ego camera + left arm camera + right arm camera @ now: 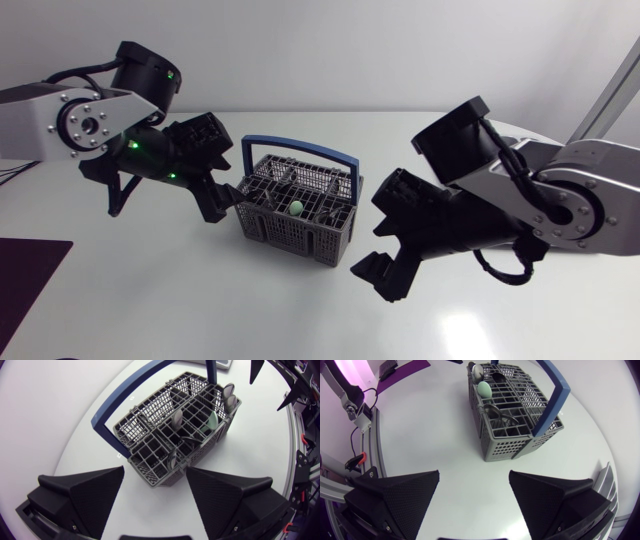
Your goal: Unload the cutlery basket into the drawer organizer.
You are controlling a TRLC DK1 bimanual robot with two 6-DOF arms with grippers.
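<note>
A grey cutlery basket [295,205] with a blue handle [300,150] stands in the middle of the white table. Several pieces of cutlery stand in it, among them a pale green spoon [297,208] and metal spoons [176,417]. My left gripper [222,200] hovers at the basket's left end, open, with nothing in it. In the left wrist view the basket [175,430] lies just ahead of the fingers [90,492]. My right gripper [385,265] hangs open and empty off the basket's right front corner. The right wrist view shows the basket [515,410] and green spoon [485,389] ahead. A grey drawer organizer shows in part at the right edge of the right wrist view.
A dark purple flat mat [30,290] lies at the table's front left edge. The white table [250,310] runs bare in front of the basket. Both arms flank the basket closely.
</note>
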